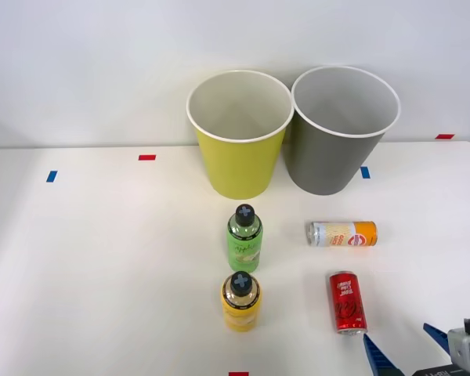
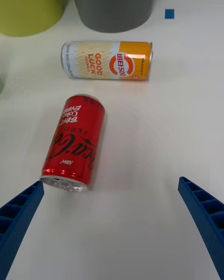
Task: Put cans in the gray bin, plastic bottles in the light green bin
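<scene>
White table (image 1: 102, 274): wide-spread claw (image 1: 403, 345) near red can (image 1: 347, 302)

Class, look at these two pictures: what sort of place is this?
Probably a robot test bench for sorting: a plain white table with coloured tape marks, two bins, and a blue ribbed right gripper near a red can.

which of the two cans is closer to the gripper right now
The red can, lying on its side on the table just ahead of the open right gripper. The orange and silver-white can lies farther off, crosswise, toward the gray bin.
</scene>
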`<action>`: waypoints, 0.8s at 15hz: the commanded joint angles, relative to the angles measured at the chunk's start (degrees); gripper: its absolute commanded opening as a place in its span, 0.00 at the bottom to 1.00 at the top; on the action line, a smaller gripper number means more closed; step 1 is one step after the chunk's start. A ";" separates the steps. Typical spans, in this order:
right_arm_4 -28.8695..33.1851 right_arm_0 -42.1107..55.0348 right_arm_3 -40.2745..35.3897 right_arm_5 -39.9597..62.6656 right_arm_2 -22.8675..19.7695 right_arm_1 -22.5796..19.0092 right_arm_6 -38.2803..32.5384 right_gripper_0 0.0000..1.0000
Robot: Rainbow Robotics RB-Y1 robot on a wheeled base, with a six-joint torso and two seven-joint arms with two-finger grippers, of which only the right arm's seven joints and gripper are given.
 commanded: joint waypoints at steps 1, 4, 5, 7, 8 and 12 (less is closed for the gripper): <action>2.78 -3.72 -10.13 19.40 -1.07 -4.76 -7.63 1.00; 3.75 -6.71 -11.18 24.05 0.43 -7.66 -13.43 1.00; 3.92 -7.76 -11.45 25.81 0.78 -8.54 -14.84 1.00; 3.31 -11.19 -11.80 31.08 1.22 -9.51 -15.37 1.00; 1.46 -13.56 -11.80 34.42 1.30 -9.51 -15.89 1.00; -5.57 -23.32 -11.89 45.94 2.10 -10.21 -17.39 1.00</action>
